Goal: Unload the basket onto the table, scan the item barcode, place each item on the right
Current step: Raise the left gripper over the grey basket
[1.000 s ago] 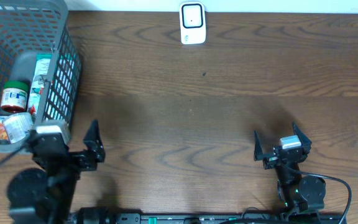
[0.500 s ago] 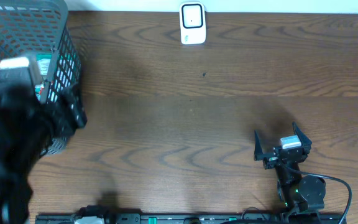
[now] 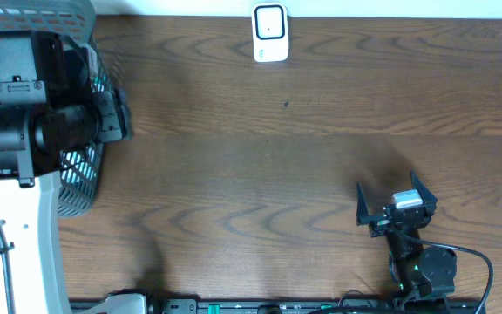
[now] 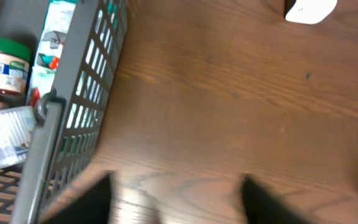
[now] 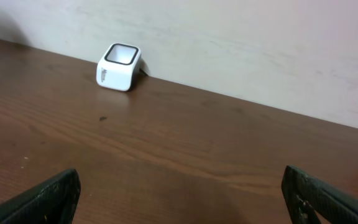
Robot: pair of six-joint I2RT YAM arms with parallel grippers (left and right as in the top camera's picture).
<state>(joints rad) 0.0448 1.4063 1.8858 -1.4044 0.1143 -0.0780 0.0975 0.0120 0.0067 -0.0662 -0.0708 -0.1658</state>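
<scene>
The white barcode scanner [image 3: 269, 33] stands at the table's far edge, also in the right wrist view [image 5: 119, 66] and the left wrist view [image 4: 309, 9]. The items lie in the grey basket [image 4: 73, 124] at the far left: a green-lidded jar [image 4: 2, 59], a white-and-green carton [image 4: 55, 37] and a clear packet [image 4: 5, 134]. My left gripper [image 4: 178, 186] hovers over bare table just right of the basket wall, open, nothing between its blurred fingers. My left arm [image 3: 33, 131] hides most of the basket from overhead. My right gripper [image 3: 396, 205] rests open near the front right.
The basket's rim [image 3: 85, 170] shows above and below the left arm in the overhead view. Dark wooden table [image 3: 268, 166] spreads between the basket, the scanner and the right arm. A pale wall [image 5: 241, 37] rises behind the scanner.
My left arm has swung toward the table's far side, over the basket; its jaws have narrowed. The right arm has not moved.
</scene>
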